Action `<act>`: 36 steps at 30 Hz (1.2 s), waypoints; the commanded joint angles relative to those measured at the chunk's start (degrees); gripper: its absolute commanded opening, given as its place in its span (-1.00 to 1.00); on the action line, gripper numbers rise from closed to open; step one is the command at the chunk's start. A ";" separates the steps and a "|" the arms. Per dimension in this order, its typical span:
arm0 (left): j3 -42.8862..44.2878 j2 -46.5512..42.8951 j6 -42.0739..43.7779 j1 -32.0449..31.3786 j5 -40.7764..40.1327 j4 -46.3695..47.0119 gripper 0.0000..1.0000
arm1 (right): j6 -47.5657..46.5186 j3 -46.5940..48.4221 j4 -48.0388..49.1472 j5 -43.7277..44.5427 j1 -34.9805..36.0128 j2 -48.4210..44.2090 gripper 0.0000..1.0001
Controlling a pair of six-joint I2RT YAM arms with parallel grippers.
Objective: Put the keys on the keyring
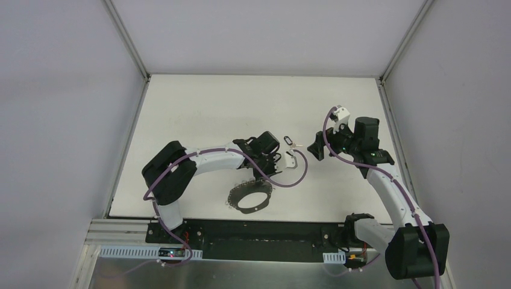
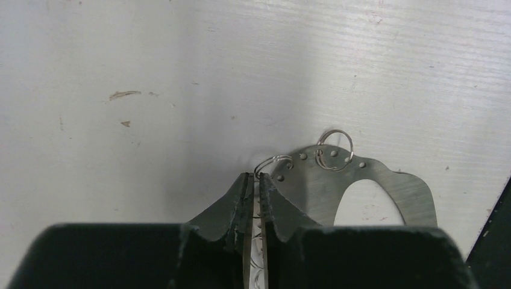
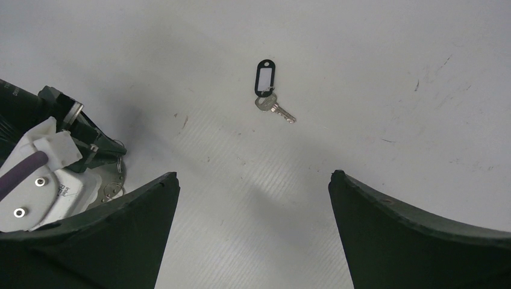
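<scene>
The keyring [image 2: 385, 183] is a flat grey metal loop with small holes and thin split rings [image 2: 334, 150] along its rim. It lies on the table near the front edge [image 1: 236, 197]. My left gripper [image 2: 257, 176] is shut on its rim, and a thin silvery edge shows between the pads. The key [image 3: 274, 107] is small and silvery, hangs from a black oval tag [image 3: 264, 76], and lies flat on the table [image 1: 288, 140]. My right gripper [image 3: 253, 176] stands open just short of the key with nothing between its fingers. In the top view it hovers to the key's right [image 1: 316, 147].
The left arm's white wrist and purple cable [image 3: 42, 174] sit at the left of the right wrist view, close to the right gripper's left finger. Grey enclosure walls [image 1: 66, 108] bound the white table. A black strip [image 1: 265, 232] runs along the near edge.
</scene>
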 commanded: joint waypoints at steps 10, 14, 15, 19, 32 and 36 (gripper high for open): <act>5.28 -0.11 -11.72 8.89 0.31 2.14 -1.00 | -1.22 0.56 -0.08 -1.84 -0.61 0.22 0.98; 6.61 -1.38 -12.98 9.43 3.27 -3.52 -0.93 | -1.22 0.52 -0.02 -1.84 -0.69 0.28 0.98; 6.98 -1.56 -14.18 9.42 3.99 -5.06 -0.83 | -1.22 0.52 0.01 -1.89 -0.74 0.36 0.98; 7.65 -0.86 -19.26 9.13 5.41 -11.35 -0.58 | -1.31 0.51 0.03 -1.99 -0.72 0.76 0.98; 9.08 6.22 -31.14 8.20 10.27 -15.28 -0.47 | -1.14 0.78 -0.35 -2.06 -0.74 0.81 0.98; 9.49 7.32 -32.05 8.32 10.07 -14.67 -0.45 | -1.05 0.82 -0.38 -2.31 -0.83 0.57 0.98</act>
